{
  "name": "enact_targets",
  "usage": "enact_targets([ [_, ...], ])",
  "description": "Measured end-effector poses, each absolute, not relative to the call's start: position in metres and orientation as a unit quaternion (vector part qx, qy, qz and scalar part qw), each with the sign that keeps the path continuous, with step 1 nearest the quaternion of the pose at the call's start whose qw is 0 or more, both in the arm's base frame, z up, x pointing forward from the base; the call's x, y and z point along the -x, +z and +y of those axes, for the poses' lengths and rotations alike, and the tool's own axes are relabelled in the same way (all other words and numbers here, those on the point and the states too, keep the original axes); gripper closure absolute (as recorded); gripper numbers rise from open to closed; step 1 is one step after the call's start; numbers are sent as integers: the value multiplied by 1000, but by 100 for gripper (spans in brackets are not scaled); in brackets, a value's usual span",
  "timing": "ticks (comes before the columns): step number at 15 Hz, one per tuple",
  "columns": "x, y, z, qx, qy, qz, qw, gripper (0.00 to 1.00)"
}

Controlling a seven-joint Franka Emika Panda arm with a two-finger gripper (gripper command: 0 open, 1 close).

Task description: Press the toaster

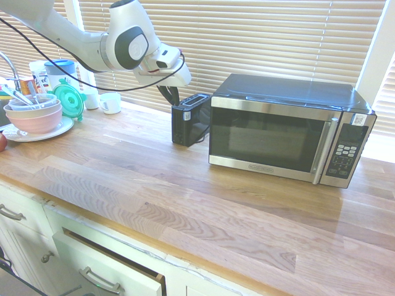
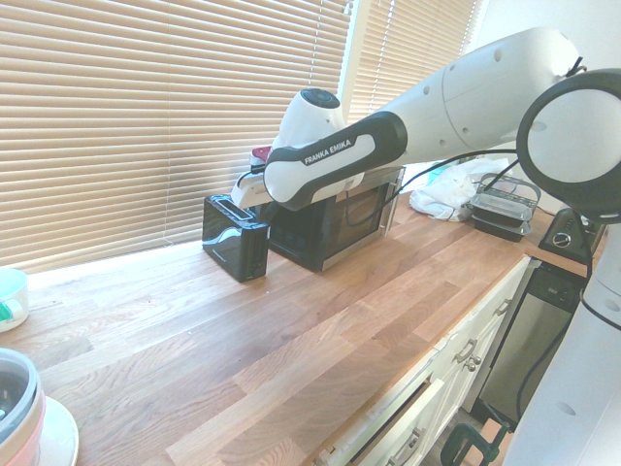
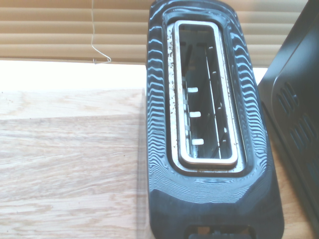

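Note:
The small black toaster point(image 1: 189, 119) stands on the wooden counter, its side close against the left wall of the microwave. My gripper point(image 1: 171, 98) hovers just above the toaster's end farthest from the microwave, with its dark fingers still slightly apart, closing, and nothing held. From the other side, the toaster point(image 2: 236, 237) sits in front of the blinds and the gripper point(image 2: 248, 183) is largely hidden behind my forearm. The wrist view looks straight down on the toaster point(image 3: 159, 149), with its long metal-rimmed slot point(image 3: 204, 114) empty.
The stainless-steel microwave point(image 1: 290, 129) fills the counter to the right of the toaster. Stacked bowls on a plate point(image 1: 36, 117), a white cup point(image 1: 112, 103) and a teal lid point(image 1: 68, 98) stand at the left. Below the counter edge a drawer point(image 1: 111, 262) is slightly pulled out.

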State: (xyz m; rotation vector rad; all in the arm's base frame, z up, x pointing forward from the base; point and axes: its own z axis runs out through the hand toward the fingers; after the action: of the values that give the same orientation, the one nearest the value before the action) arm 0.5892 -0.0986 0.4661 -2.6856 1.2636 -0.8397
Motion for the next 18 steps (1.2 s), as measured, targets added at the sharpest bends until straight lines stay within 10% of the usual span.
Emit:
enact_targets([
  [18, -599, 448, -103, 877, -251, 410, 22, 100],
])
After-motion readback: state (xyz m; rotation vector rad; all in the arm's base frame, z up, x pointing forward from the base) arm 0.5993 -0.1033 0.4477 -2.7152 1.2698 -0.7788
